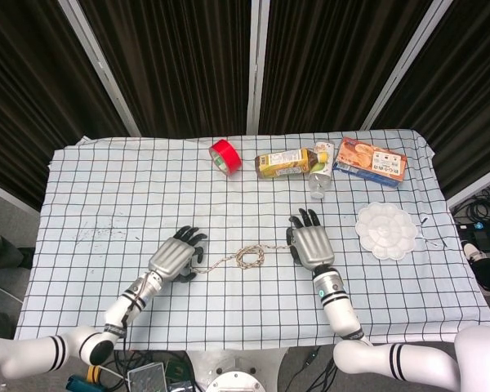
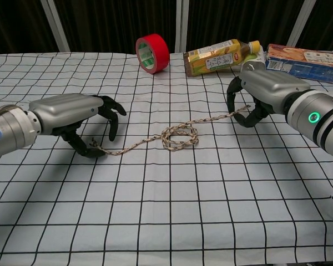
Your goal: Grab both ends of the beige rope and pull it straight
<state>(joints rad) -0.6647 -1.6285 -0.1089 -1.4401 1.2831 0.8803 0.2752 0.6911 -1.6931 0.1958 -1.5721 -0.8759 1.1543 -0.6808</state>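
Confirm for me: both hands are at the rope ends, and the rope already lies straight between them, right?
Not straight. The chest view shows the rope still coiled in a loop at its middle. The left hand and the right hand are indeed at its two ends.

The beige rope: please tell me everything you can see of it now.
The beige rope is a thin braided cord, speckled beige and brown. It lies slack on the checked tablecloth, with a small coiled loop near its middle. Its right end passes between the fingers of the right hand, which holds it; its left end lies at the fingertips of the left hand, whose grip I cannot confirm. It is not yet straight.
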